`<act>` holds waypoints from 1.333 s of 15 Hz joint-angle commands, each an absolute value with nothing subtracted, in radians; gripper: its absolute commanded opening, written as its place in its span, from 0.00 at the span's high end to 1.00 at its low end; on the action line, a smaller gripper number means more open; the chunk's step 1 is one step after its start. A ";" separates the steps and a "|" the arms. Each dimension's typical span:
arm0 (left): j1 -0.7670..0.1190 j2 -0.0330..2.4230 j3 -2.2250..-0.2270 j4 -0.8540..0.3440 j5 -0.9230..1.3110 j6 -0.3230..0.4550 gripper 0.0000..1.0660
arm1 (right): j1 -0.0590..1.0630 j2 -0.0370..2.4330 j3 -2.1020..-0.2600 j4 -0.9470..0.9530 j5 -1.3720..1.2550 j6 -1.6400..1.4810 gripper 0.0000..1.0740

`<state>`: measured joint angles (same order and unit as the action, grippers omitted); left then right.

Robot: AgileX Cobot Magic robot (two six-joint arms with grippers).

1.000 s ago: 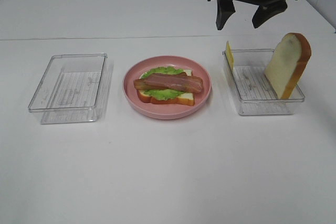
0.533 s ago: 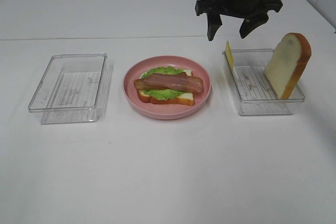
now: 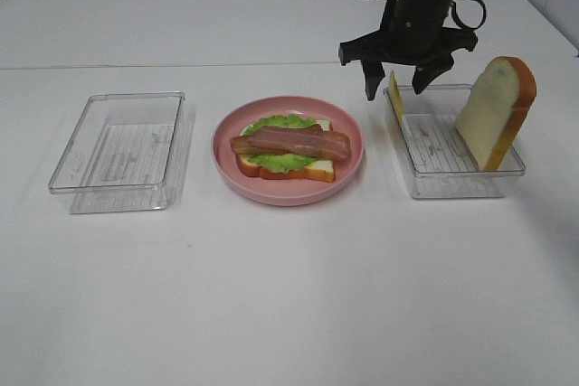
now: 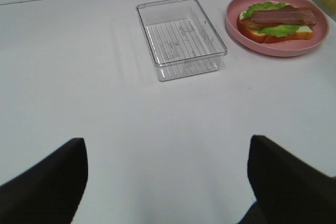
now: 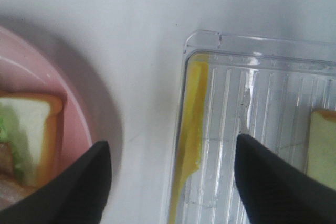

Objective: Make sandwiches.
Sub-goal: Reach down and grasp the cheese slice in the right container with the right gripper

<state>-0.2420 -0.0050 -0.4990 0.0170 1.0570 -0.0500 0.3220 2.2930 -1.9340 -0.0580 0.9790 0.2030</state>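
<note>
one sandwich point(image 3: 288, 153) on one pink plate point(image 3: 289, 193), flanked by left tray point(image 3: 118, 153) and right tray point(image 3: 434, 146), two in all; one bread slice point(image 3: 496, 115) leaning in the right one. right gripper point(image 5: 170, 142) open over one cheese slice point(image 5: 192, 119); left gripper point(image 4: 167, 141), only in its own wrist view, spread wide.

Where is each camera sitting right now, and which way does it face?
Exterior high: mounted high, facing down at the round pink plate, left clear plastic tray, right clear plastic tray and the open right hand.
Left wrist: on the left arm, looking across at the left tray and plate; the open left hand frames the view.
Right wrist: pointing down between its hand's dark fingers at the thin yellow cheese slice against the right tray's wall.
Shared: all three show the plate.
</note>
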 commanded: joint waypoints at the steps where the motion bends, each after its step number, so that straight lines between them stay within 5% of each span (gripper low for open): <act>1: -0.244 -0.026 -0.498 0.017 1.046 -0.047 0.26 | 0.295 2.298 -1.940 -0.052 0.945 0.212 0.47; 15: -0.244 -0.026 -0.498 0.017 1.046 -0.047 0.26 | 0.293 2.332 -1.940 0.000 0.950 0.173 0.58; 17: -0.244 -0.026 -0.498 0.017 1.046 -0.047 0.26 | 0.293 2.330 -1.940 0.000 0.938 0.184 0.68; 18: -0.244 -0.026 -0.498 0.017 1.046 -0.047 0.26 | 0.293 2.330 -1.940 0.000 0.937 0.186 0.84; 20: -0.244 -0.026 -0.498 0.017 1.046 -0.047 0.26 | 0.293 2.330 -1.940 0.000 0.941 0.186 0.99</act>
<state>-0.2420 -0.0050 -0.4990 0.0170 1.0570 -0.0500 0.2940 2.3310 -1.9340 0.0080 0.9400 0.1820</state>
